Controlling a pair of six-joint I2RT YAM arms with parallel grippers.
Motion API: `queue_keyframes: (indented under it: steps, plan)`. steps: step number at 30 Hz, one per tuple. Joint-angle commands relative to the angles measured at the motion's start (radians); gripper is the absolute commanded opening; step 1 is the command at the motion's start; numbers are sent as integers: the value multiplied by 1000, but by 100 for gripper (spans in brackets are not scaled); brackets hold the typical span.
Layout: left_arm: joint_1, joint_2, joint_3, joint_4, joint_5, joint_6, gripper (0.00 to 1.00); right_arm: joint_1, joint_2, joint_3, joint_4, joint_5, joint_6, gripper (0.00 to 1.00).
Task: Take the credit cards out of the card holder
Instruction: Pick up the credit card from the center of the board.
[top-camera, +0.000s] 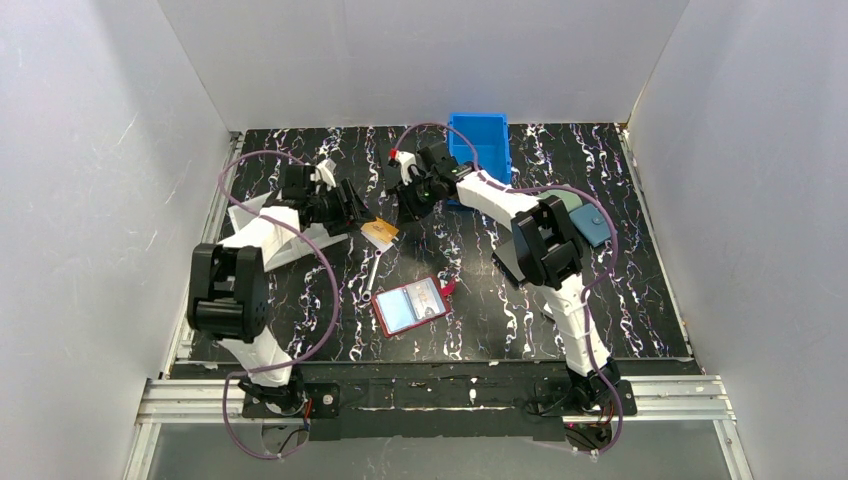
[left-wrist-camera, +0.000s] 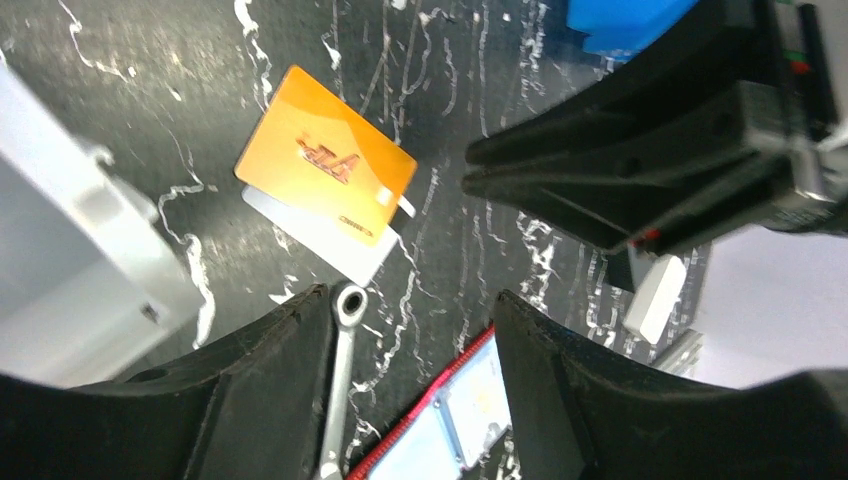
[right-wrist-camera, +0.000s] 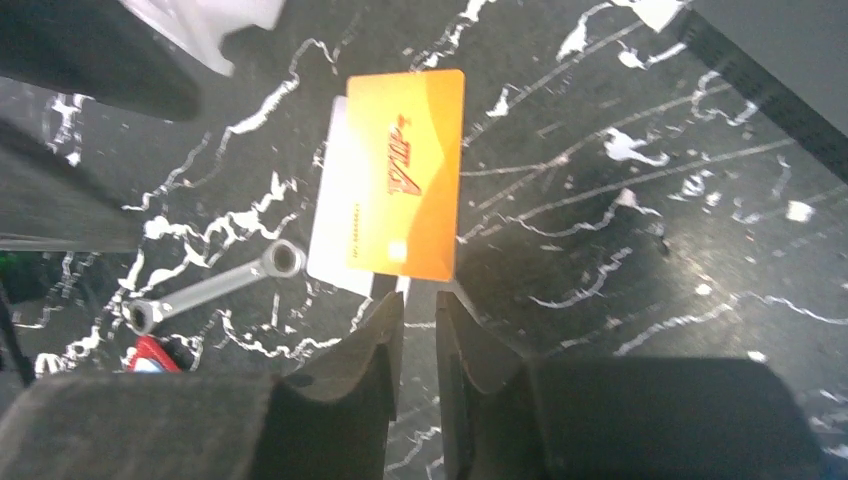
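Jaws on the left gripper (left-wrist-camera: 410, 310) stand well apart and hold nothing; through the gap in the left wrist view you see bare table (top-camera: 640, 300), the ring end of a wrench (left-wrist-camera: 345, 350) and a corner of the holder (left-wrist-camera: 450, 420). The right gripper (right-wrist-camera: 420, 300) has its jaws drawn nearly together, with only a narrow slit between them and nothing gripped. Its tips sit just beside the short edge of the orange card (right-wrist-camera: 405, 175). A white sliver shows at that edge, in line with the slit; whether the tips touch it I cannot tell.

Both cards lie flat on the table, out of the holder. The orange card is on top of the white card (right-wrist-camera: 335, 210), shifted so a strip of white shows along one long side.

Seen from above, the left gripper is at 10 o'clock of the cards and the right gripper at 1 o'clock, both close. The wrench runs off from the cards at 6 o'clock, its ring just beside the white card's corner. The holder lies open at 5 o'clock of the cards, beyond the wrench and apart from both grippers. A blue bin (top-camera: 480, 145) stands behind the right gripper at 12 o'clock on the table. There is bare table at 3 o'clock of the cards, up to the right arm.
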Motion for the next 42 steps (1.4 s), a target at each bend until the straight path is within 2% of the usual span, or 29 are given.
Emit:
queue_keyframes:
  steps: [1, 6, 9, 18, 28, 38, 42]
  plan:
    - [-28, 82, 112, -89, -40, 123, 58, 15, 40, 28, 100, -88, 170, 23]
    - [-54, 167, 206, -155, -134, 199, 57, 22, 71, 19, 150, -85, 257, 13]
    - [-56, 191, 236, -172, -174, 225, 58, 25, 87, 23, 152, -65, 281, 11]
    - [-56, 281, 329, -253, -163, 296, 63, 25, 80, -16, 88, 73, 247, 9]
    - [-56, 378, 390, -355, -143, 297, 62, 24, 65, -66, 69, 88, 229, 8]
    - [-56, 364, 387, -430, -185, 254, 63, 23, 79, -68, 45, 136, 220, 8]
    - [-55, 343, 379, -426, -150, 231, 64, 24, 93, -59, 37, 147, 220, 8]
